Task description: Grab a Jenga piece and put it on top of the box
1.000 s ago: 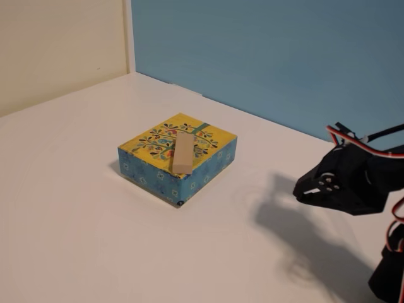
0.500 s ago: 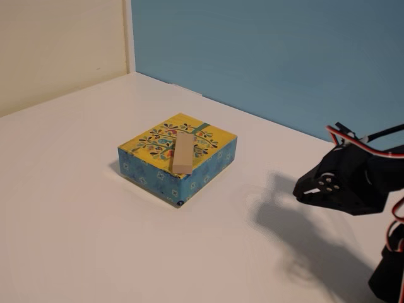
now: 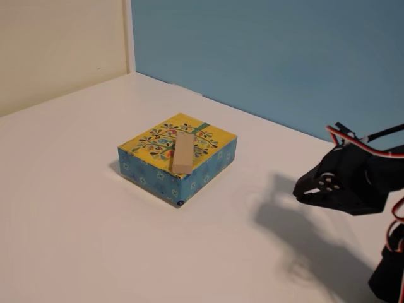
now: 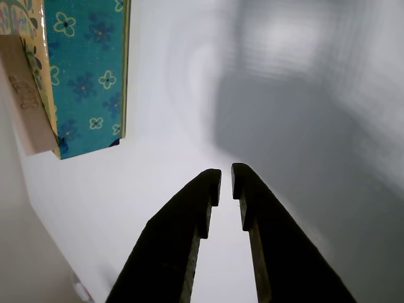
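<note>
Wrist view alone shows end effector (image 4: 226, 172) fingertips nearly together, empty; Jenga piece (image 3: 184, 152) rests atop box (image 3: 214, 163).

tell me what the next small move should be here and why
Probably none beyond easing the arm back to rest. The Jenga piece already lies flat on top of the box, and the gripper sits well off to the right in the fixed view, holding nothing. In the wrist view its jaws are nearly closed with only a thin gap.
</note>
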